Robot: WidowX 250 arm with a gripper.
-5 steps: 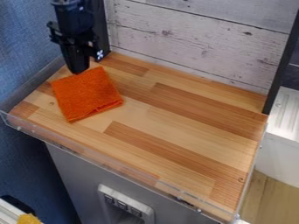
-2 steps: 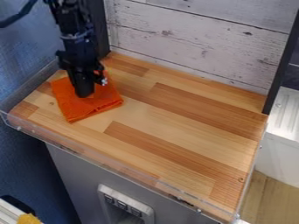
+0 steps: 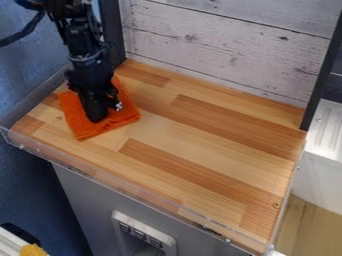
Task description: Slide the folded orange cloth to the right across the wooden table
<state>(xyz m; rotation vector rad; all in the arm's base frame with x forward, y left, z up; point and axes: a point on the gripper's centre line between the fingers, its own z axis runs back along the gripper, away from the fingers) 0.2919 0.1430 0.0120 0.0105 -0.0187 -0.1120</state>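
Observation:
The black gripper hangs over the left part of the wooden work surface, its tip low over the middle of an orange cloth. The cloth lies flat in a rough square near the back left of the surface, with what looks like a folded edge at its front right. The arm covers the cloth's centre and part of its back. Whether the gripper touches the cloth I cannot tell.
The wooden surface has a clear low rim along its front. A white plank wall stands behind, between dark posts. A yellow item shows at the bottom left.
From the cloth's back edge, the gripper has come forward and down over its middle, moving only slightly since the second frame. The cloth lies in about the same place.

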